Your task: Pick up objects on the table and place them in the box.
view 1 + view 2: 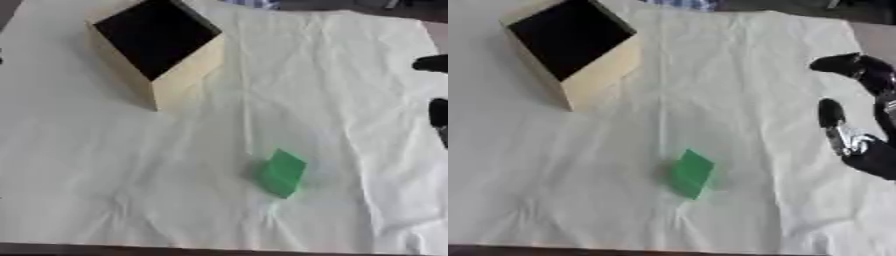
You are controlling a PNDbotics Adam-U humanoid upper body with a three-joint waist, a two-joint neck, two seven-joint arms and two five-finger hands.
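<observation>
A green block (283,173) lies on the pale cloth near the front, right of centre. A tan wooden box (159,46) with a dark open inside stands at the back left, turned corner-on. My right hand (859,131) hovers at the right edge, well to the right of the block and apart from it; its black fingers (830,114) spread out with nothing between them. Only two dark fingertips (437,112) of it show in the left eye view. My left hand shows in neither view.
A wrinkled white cloth (175,190) covers the table. Its front edge runs along the bottom of the view, with a dark strip below. A striped bit of fabric (254,3) shows at the far edge.
</observation>
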